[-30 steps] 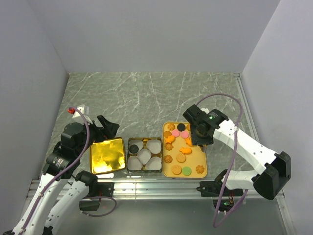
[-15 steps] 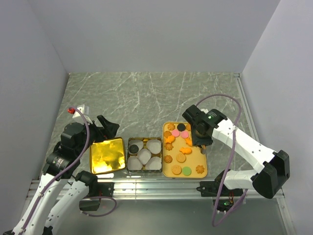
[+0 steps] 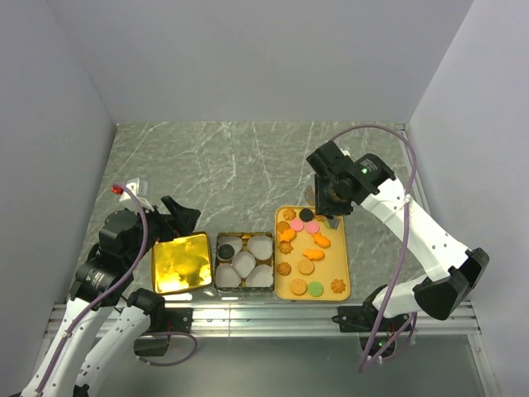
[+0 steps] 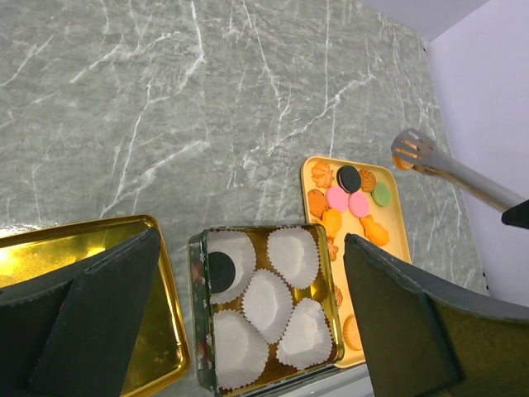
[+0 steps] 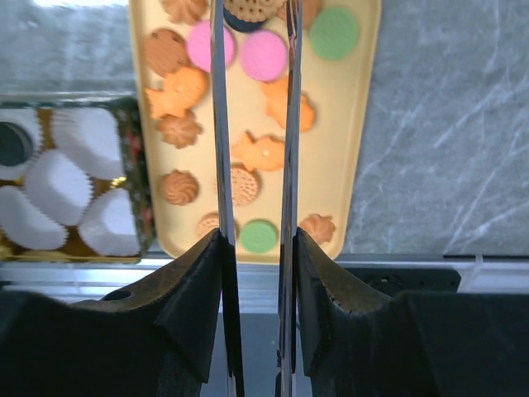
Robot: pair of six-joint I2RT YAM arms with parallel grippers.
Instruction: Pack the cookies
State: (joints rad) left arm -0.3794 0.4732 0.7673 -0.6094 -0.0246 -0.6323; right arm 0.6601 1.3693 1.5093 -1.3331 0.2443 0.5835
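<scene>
Several cookies (image 3: 307,248) lie on a yellow tray (image 3: 344,273), also shown in the right wrist view (image 5: 264,153). An open tin (image 3: 217,263) holds white paper cups, and one black cookie (image 3: 226,246) lies in the far-left cup (image 4: 221,268). My right gripper (image 3: 333,207) is shut on metal tongs (image 5: 220,165). The tong tips pinch a golden-brown cookie (image 5: 250,8) above the tray's far end, also seen in the left wrist view (image 4: 402,162). My left gripper (image 3: 178,217) is open and empty, with its fingers (image 4: 99,314) spread above the lid's far edge.
A gold tin lid (image 3: 180,263) lies left of the tin. The table's metal front rail (image 3: 264,318) runs just below the tray and tin. Grey walls close in the marble table (image 3: 248,165) on three sides.
My right arm has risen and drawn back toward the tray's far end, with the tongs lifting off the cookies. The left arm has barely moved.
</scene>
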